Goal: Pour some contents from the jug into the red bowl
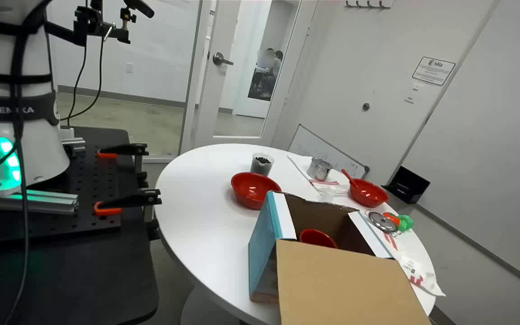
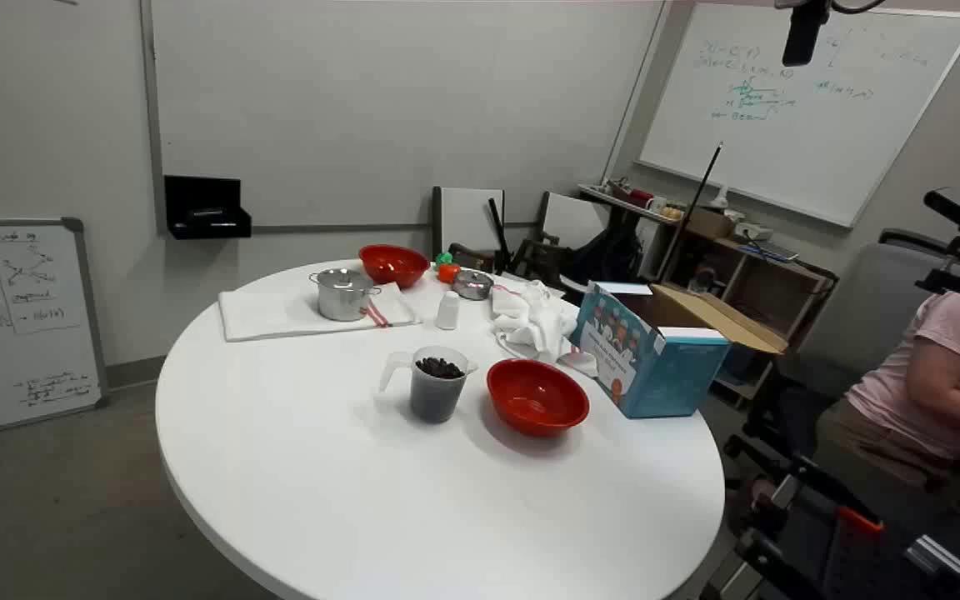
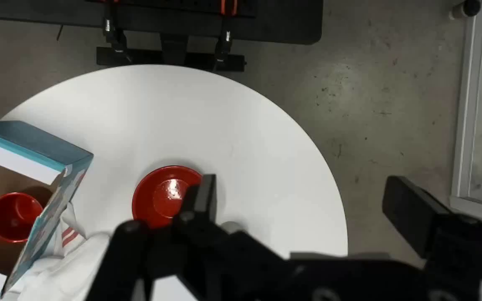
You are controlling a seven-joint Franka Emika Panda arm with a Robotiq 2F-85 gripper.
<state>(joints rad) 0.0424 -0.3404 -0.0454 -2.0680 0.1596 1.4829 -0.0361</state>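
The jug [image 1: 262,165] is clear plastic with a handle and spout, and holds dark contents; in an exterior view it stands upright [image 2: 435,395]. Just beside it, apart, is the plain wide red bowl [image 1: 253,192], seen in both exterior views [image 2: 537,400], with nothing visible inside. In the wrist view the red bowl [image 3: 163,194] is partly covered by a gripper finger, and only a grey-white edge, perhaps the jug [image 3: 232,227], shows behind it. My gripper [image 3: 303,205] is wide open and empty, high above the table; its fingers are out of exterior view 1 but show at the top edge of exterior view 2.
An open blue box [image 1: 262,255] with a small red cup [image 1: 316,238] inside stands beside the bowl [image 2: 663,383]. A metal pot [image 2: 344,297], another red bowl [image 2: 394,267], a lid [image 2: 473,286], a white shaker [image 2: 447,312] and crumpled cloth [image 2: 530,321] lie farther back on the round table [image 2: 322,492].
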